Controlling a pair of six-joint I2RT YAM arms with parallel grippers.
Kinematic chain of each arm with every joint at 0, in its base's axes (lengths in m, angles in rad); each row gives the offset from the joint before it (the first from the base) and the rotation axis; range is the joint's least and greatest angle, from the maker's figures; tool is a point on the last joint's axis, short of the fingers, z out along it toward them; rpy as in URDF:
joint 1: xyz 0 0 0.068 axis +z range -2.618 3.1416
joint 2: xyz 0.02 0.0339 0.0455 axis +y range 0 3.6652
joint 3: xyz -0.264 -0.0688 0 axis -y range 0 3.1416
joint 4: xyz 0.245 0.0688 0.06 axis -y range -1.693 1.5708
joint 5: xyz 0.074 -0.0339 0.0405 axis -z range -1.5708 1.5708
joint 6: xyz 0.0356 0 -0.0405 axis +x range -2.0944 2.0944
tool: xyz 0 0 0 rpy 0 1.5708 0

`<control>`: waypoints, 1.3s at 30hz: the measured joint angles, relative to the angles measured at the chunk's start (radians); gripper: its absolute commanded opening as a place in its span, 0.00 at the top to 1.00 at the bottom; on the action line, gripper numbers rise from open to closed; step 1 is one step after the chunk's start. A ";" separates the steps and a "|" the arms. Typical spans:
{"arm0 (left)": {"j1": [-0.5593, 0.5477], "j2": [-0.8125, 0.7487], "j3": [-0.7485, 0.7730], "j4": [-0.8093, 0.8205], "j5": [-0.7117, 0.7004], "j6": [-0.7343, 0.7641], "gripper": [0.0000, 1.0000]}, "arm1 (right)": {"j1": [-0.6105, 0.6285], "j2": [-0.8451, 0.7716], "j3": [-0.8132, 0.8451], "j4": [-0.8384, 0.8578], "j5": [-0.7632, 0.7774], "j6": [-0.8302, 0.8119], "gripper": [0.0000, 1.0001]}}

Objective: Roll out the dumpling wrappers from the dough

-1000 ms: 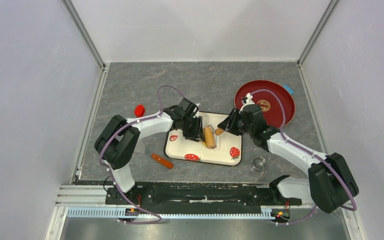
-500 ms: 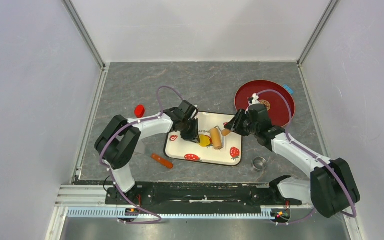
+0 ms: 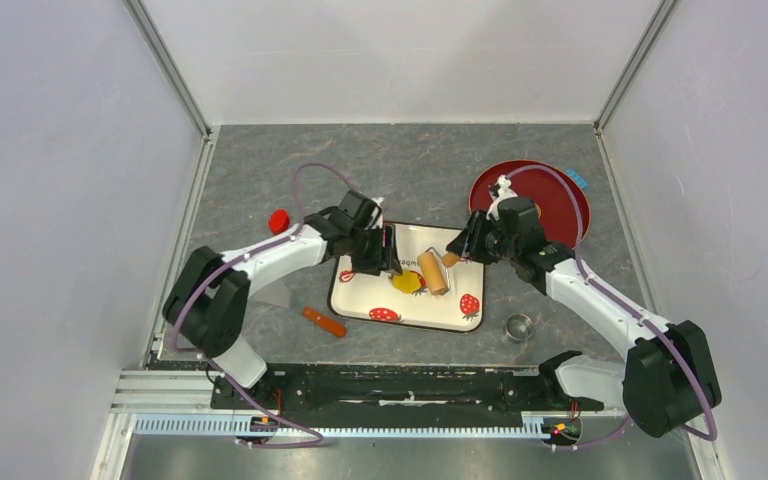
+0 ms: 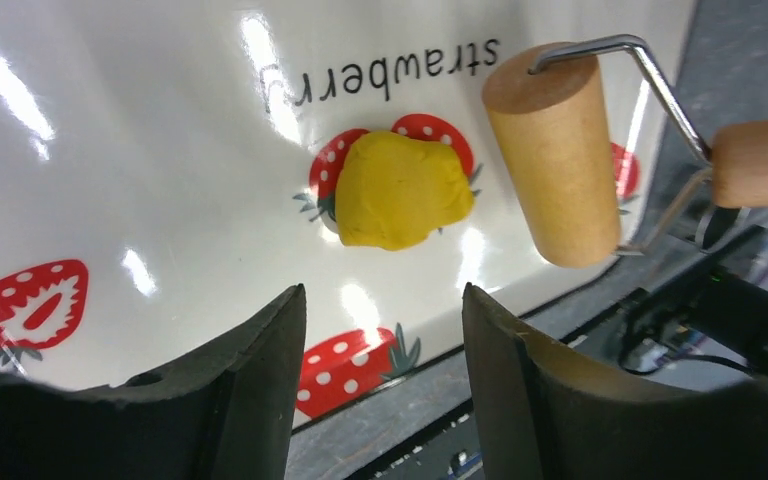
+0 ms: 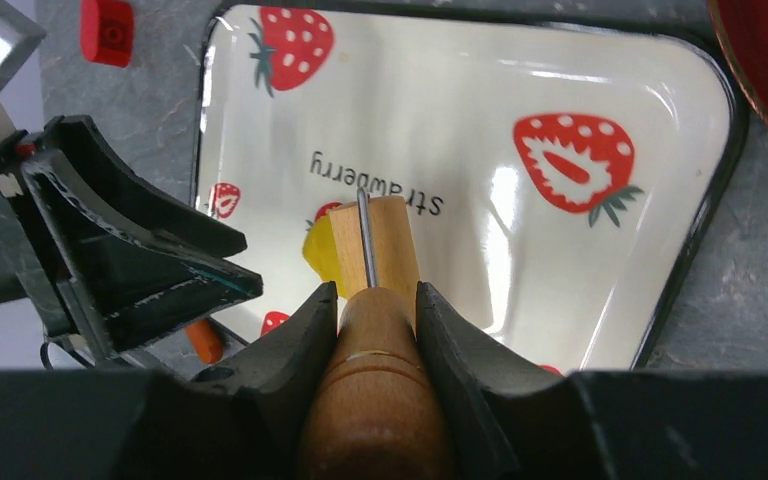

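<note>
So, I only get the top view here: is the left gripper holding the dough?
Observer: No. In the left wrist view the left gripper is open, and the dough lies loose on the tray ahead of it.
Reviewer: And the right one?
Observer: In the right wrist view the right gripper is shut on the roller, by its handle.
Reviewer: Is it on the dough?
Observer: No. The left wrist view shows bare tray between them.

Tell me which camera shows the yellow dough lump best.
Left wrist: the whole dough lies unobstructed on the tray. Top external shows a small yellow spot; right wrist shows only a sliver beside the roller.
</note>
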 measured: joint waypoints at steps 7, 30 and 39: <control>0.204 -0.098 -0.079 0.069 0.202 0.001 0.36 | 0.002 0.039 0.140 -0.038 -0.071 -0.170 1.00; 0.499 0.166 0.061 -0.280 0.199 0.282 0.53 | 0.071 0.166 0.303 -0.011 -0.185 -0.708 1.00; 0.439 0.270 0.179 -0.351 0.190 0.307 0.98 | 0.273 0.248 0.361 -0.069 -0.092 -0.911 1.00</control>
